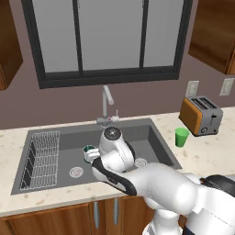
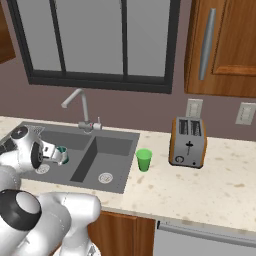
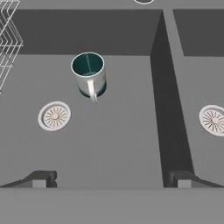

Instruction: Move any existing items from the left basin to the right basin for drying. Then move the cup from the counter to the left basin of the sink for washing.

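Observation:
A small white-grey mug (image 3: 89, 75) with a dark teal inside stands upright on the floor of the left basin (image 1: 69, 149), its handle turned toward my hand. My gripper (image 3: 112, 179) hovers over this basin, open, its two dark fingertips (image 3: 43, 178) wide apart with nothing between them. The mug lies ahead of them and a little left of centre, apart from both. The mug (image 2: 61, 155) sits just beside my hand in the right base view. The green cup (image 1: 182, 137) stands on the beige counter (image 1: 202, 153) right of the sink. The right basin (image 1: 151, 147) holds nothing.
A wire rack (image 1: 43, 158) fills the left end of the left basin. A ridge (image 3: 168, 109) divides the basins, each with a round drain (image 3: 54, 116). The silver tap (image 1: 106, 103) rises behind the sink. A toaster (image 1: 200, 114) stands behind the green cup.

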{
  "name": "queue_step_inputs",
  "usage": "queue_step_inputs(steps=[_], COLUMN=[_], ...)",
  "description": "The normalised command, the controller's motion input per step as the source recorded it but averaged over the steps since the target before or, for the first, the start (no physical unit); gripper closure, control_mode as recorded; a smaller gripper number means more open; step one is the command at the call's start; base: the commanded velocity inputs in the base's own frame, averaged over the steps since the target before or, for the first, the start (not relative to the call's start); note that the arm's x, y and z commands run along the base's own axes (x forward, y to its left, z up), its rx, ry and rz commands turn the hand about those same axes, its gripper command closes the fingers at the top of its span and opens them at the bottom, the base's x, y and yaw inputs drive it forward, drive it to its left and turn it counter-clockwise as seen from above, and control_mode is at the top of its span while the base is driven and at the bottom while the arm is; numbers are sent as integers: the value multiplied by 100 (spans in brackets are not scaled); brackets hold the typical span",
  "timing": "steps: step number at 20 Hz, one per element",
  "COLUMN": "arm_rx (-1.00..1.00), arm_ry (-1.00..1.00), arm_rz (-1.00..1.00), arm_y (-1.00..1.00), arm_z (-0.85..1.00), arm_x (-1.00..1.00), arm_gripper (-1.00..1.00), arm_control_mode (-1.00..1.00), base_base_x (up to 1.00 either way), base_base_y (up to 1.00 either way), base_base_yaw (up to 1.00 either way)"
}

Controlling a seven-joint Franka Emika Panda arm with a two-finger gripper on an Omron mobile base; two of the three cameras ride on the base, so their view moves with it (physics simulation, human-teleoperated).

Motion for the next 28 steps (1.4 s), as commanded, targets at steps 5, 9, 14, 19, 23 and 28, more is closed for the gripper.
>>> queue_step_inputs(steps=[5,9,14,19,23,28], arm_rx=[0,1,1,0,0,0], arm_ry=[0,0,0,0,0,0], arm_rz=[0,0,0,0,0,0], arm_y=[1,0,0,0,0,0], arm_z=[-17,-11,-12,-9,-7,-1], arm_x=[19,9,5,4,1,2], arm_gripper=[-100,-100,-100,-100,-100,-100], arm_control_mode=[-100,-100,-100,-100,-100,-100], base_base_x=[0,0,0,0,0,0], base_base_y=[0,0,0,0,0,0], base_base_yaw=[0,0,0,0,0,0])
